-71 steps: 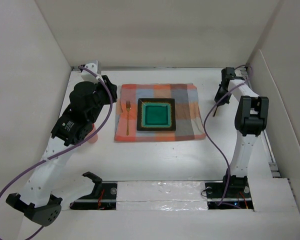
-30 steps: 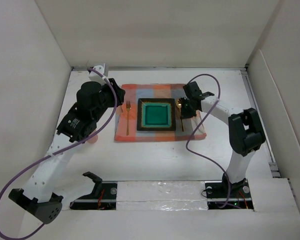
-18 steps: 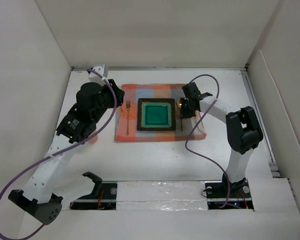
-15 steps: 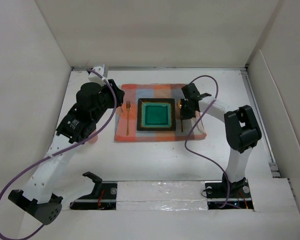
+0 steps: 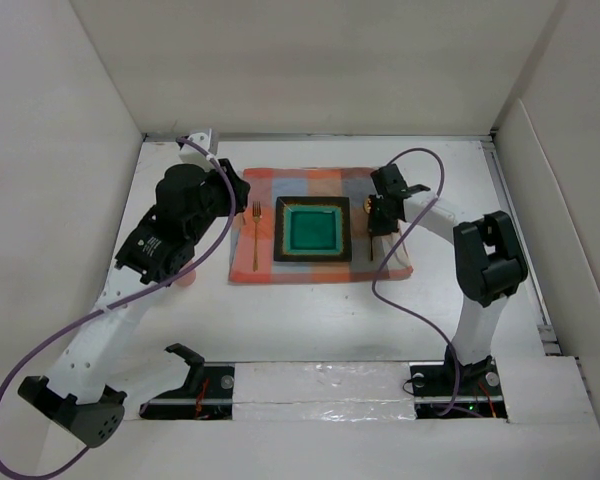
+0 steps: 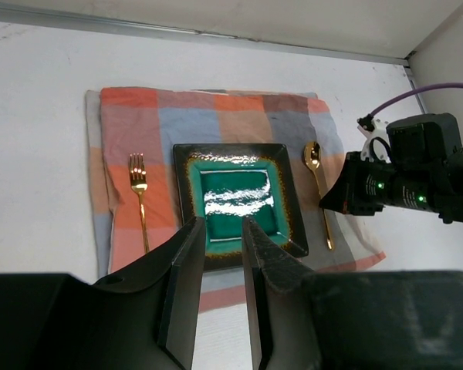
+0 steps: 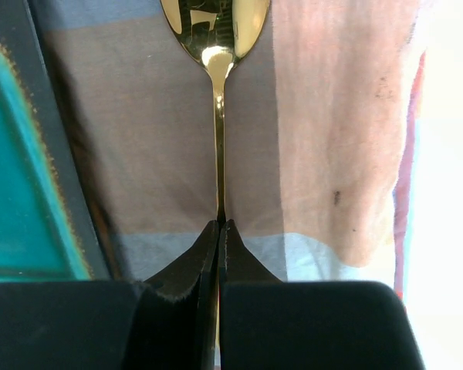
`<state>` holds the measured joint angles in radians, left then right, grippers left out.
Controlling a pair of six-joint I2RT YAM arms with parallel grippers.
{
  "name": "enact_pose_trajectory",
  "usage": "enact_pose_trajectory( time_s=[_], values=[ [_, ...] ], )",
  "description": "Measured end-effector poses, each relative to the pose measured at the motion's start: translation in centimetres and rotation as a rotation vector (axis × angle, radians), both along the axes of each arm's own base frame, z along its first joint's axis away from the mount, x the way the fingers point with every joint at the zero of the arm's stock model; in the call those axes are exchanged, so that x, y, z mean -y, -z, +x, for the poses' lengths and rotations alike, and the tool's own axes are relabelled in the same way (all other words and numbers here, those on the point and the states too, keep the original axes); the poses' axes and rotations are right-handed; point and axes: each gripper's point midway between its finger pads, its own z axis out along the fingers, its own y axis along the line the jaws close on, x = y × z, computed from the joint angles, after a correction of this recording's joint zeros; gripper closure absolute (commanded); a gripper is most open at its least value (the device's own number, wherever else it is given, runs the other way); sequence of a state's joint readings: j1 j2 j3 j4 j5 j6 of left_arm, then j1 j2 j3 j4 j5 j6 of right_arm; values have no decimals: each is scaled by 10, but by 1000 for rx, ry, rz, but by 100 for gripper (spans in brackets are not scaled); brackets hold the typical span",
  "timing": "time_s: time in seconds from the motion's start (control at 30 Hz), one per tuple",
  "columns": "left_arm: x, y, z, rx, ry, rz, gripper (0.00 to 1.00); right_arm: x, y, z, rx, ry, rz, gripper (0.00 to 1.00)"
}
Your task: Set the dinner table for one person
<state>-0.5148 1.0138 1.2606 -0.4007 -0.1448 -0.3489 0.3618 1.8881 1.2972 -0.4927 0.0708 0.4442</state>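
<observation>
The white dinner table [image 5: 310, 320] bears an orange-and-grey checked cloth [image 5: 320, 180]. On the cloth lie a square dark plate with a green centre [image 5: 313, 230] and a gold fork [image 5: 256, 235] to its left. My right gripper [image 5: 380, 222] is low over the cloth just right of the plate. It is shut on the handle of a gold spoon [image 7: 218, 92], whose bowl points to the far side; the wrist view shows the jaws [image 7: 218, 225] pinching it. My left gripper [image 5: 232, 190] hovers at the cloth's left edge, slightly open and empty [image 6: 221, 225].
White walls enclose the table on the left, back and right. A pale pink object [image 5: 185, 275] lies partly hidden under my left arm. In the left wrist view the fork [image 6: 140, 196], plate [image 6: 238, 196] and spoon [image 6: 319, 189] lie in a row.
My right arm swung in from the back right corner with the spoon to the cloth right of the plate, then shifted slightly right. My left arm hardly moved.
</observation>
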Motion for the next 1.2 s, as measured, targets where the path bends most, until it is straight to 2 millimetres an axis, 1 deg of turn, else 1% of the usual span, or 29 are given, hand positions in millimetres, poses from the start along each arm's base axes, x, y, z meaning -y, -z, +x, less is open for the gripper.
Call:
enact_pose_trajectory(
  time_s=[0.17, 0.27, 0.33, 0.37, 0.43, 0.47, 0.53, 0.57, 0.63, 0.7, 0.73, 0.77, 0.83, 0.9, 0.97, 1.0, 1.03, 1.07, 1.13, 1.2],
  values=[
    [0, 2, 0, -4, -1, 3, 78, 4, 11, -10, -29, -2, -12, 100],
    [0, 4, 0, -8, -1, 5, 78, 4, 12, -11, -31, -3, -13, 99],
    [0, 5, 1, -11, -1, 6, 78, 5, 11, -11, -32, -2, -15, 88],
    [1, 6, 1, -13, -1, 7, 78, 4, 11, -11, -31, -4, -16, 75],
    [1, 7, 2, -15, -1, 9, 77, 4, 11, -11, -31, -7, -24, 64],
    [1, 7, 2, -16, -1, 10, 77, 4, 10, -12, -35, -10, -27, 56],
    [1, 8, 2, -18, -2, 11, 75, 5, 4, -13, -38, -16, -30, 53],
    [1, 8, 3, -18, -3, 11, 74, 3, -2, -13, -32, -22, -30, 52],
    [0, 7, 3, -20, -7, 14, 72, 0, -22, -9, -1, -29, -19, 52],
    [-1, -1, 6, -11, -20, 13, 70, -9, -53, -1, 60, -47, 6, 76],
    [-2, -8, 7, -3, -27, 9, 70, -15, -70, 3, 97, -62, 25, 86],
    [-2, -18, 9, 12, -37, 1, 68, -25, -89, 7, 138, -77, 56, 100],
    [-4, -43, 10, 52, -54, -27, 66, -49, -129, 12, 226, -118, 127, 100],
    [-8, -74, 9, 110, -74, -66, 65, -80, -164, 13, 296, -172, 200, 100],
    [-14, -109, 3, 175, -91, -115, 64, -119, -190, 9, 342, -247, 266, 100],
    [-18, -128, -1, 213, -98, -145, 64, -143, -202, 8, 360, -290, 299, 100],
    [-19, -138, -3, 234, -102, -173, 65, -168, -213, 5, 378, -332, 335, 100],
    [-24, -161, -13, 283, -102, -206, 66, -192, -221, 2, 395, -375, 368, 100],
    [-32, -188, -30, 342, -101, -272, 67, -244, -231, -9, 393, -463, 428, 100],
    [-42, -208, -49, 387, -98, -336, 67, -295, -233, -19, 392, -533, 483, 100]
  ],
)
